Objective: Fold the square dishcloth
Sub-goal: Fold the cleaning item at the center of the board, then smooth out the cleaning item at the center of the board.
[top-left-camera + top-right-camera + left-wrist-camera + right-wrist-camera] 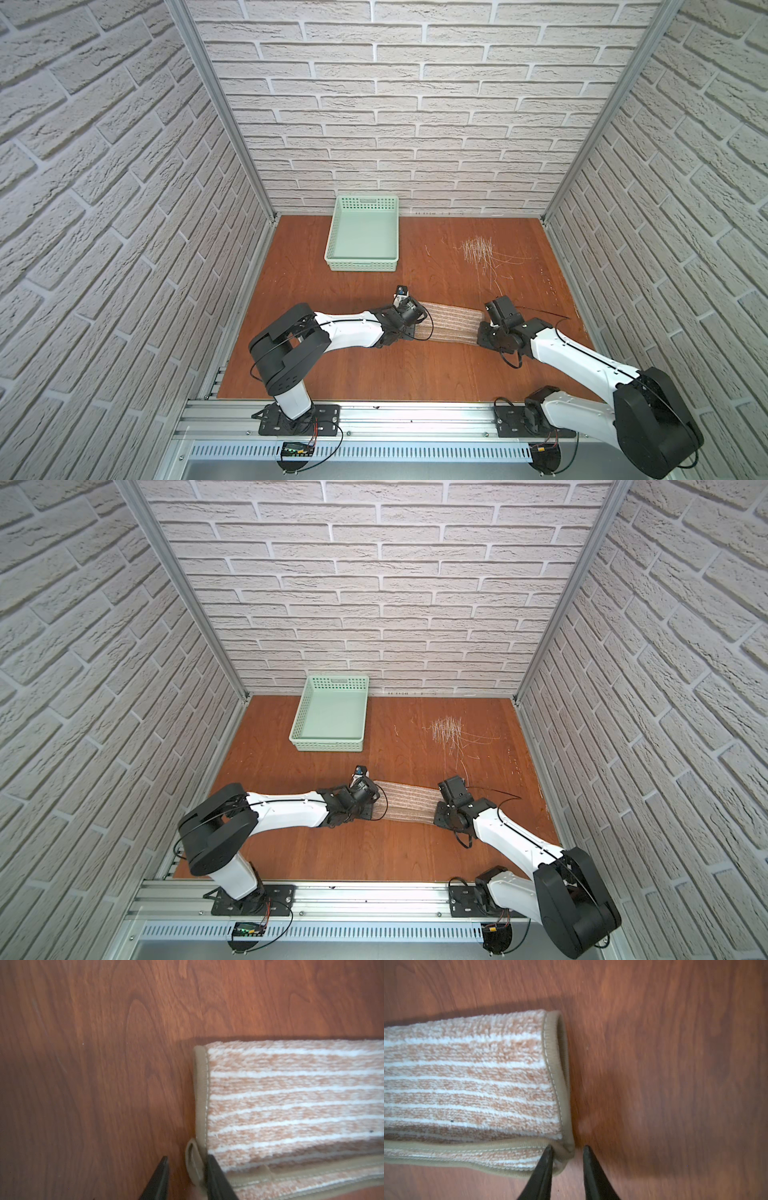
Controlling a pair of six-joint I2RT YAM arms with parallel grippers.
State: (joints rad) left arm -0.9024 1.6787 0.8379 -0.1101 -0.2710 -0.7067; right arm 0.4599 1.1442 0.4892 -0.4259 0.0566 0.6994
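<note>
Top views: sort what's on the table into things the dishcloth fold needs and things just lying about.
For the job:
square dishcloth, doubled over on the table
left gripper, jaws parted at one end corner
right gripper, jaws parted at the other end corner

Lying about:
mint-green basket, empty, at the back
pale scratches in the wood

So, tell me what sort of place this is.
Probably a robot lab cell, not a home: brick-pattern wall panels in aluminium framing, left arm and right arm bolted to a rail, scratched wooden tabletop.
</note>
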